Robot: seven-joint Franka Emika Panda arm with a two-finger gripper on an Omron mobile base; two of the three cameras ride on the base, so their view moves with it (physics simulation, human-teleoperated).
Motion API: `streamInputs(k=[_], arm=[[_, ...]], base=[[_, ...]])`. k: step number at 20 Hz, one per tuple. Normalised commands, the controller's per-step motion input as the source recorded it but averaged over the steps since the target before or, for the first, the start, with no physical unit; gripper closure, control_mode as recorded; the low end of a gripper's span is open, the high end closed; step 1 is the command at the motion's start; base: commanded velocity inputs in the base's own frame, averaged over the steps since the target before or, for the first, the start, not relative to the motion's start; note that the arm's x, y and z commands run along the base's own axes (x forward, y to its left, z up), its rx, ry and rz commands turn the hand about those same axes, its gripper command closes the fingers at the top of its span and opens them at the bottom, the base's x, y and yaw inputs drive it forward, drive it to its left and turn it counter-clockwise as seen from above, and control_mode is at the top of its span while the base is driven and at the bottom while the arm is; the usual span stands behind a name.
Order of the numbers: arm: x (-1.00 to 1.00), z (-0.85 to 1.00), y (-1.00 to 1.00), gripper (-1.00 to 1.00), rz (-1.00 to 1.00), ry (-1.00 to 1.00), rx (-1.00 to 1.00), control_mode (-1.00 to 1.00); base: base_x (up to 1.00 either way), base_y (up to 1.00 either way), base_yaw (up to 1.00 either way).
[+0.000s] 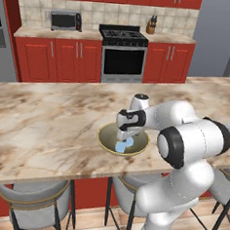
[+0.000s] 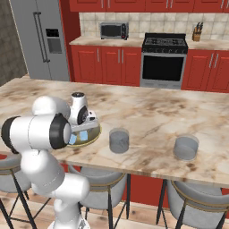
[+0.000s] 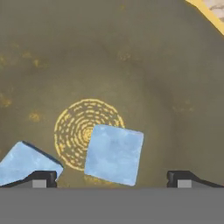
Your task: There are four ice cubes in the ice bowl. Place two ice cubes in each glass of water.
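While pincer hangs released in ice bowl, centred ice cube between its tips looks light, rigid, slippery: clamp opposite flat faces squarely.

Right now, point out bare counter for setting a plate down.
Free: marble between the two glasses, and the wide stretch left of the ice bowl. Crowded: the bowl itself, with the open gripper over the ice cubes.

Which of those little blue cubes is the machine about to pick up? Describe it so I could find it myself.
Start at the long marble counter and find the wide gold-rimmed bowl near its front edge. The open tool hangs just over it. The cube lies between the tips, partly over the bowl's gold spiral mark, while the other cube lies off to one side by one tip.
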Motion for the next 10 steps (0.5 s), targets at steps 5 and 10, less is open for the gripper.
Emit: streamInputs(k=[5, 10], arm=[[0.23, -0.31, 0.00, -1.00, -0.04, 0.00, 0.00, -1.00], [0.01, -0.12, 0.00, -1.00, -0.05, 0.00, 0.00, -1.00]], base=[[0.00, 0.00, 0.00], [0.00, 0.00, 0.00]])
